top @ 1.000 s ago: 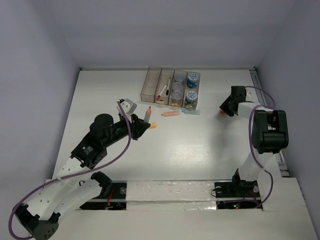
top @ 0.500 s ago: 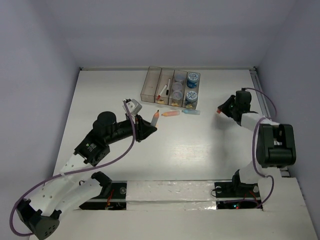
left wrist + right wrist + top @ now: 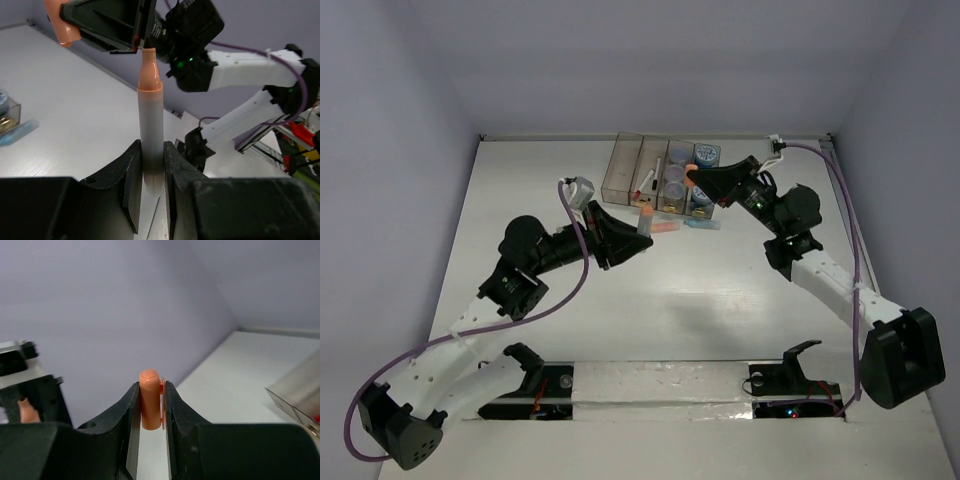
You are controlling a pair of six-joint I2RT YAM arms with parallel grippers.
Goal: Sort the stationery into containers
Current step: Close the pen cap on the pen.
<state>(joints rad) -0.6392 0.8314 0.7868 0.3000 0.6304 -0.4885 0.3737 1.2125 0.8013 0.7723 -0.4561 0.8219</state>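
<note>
From above: white table (image 3: 520,180) walled at left, back and right, with the containers (image 3: 625,170) near the back edge at mid-width and a broad run of white surface towards the near edge and both side walls. Inside the bins, thin pens (image 3: 646,184), clear jars (image 3: 673,184) and blue-patterned jars (image 3: 707,155). Just in front of the bins, loose on the table, an orange marker (image 3: 667,228) and a blue marker (image 3: 706,224), roughly end to end. Left pincer (image 3: 638,238) reaching in from the left, just short of the containers' near ends, clamped on a grey marker (image 3: 645,219) with its orange tip uppermost. Right pincer (image 3: 696,178) reaching in from the right above the right-hand bins (exact bin impossible to tell), closed on an orange stub (image 3: 691,169). From the left wrist: fingers (image 3: 131,175) pressed tight on both sides of the grey marker (image 3: 150,120), held upright, nib close under the right pincer — stub (image 3: 62,25) poking out at its tip, blue marker (image 3: 17,132) low at the left edge. From the right wrist: fingers (image 3: 129,410) snug on the orange stub (image 3: 149,400), rounded end forward, with a corner of the containers (image 3: 300,390) at right and the wall beyond.
</note>
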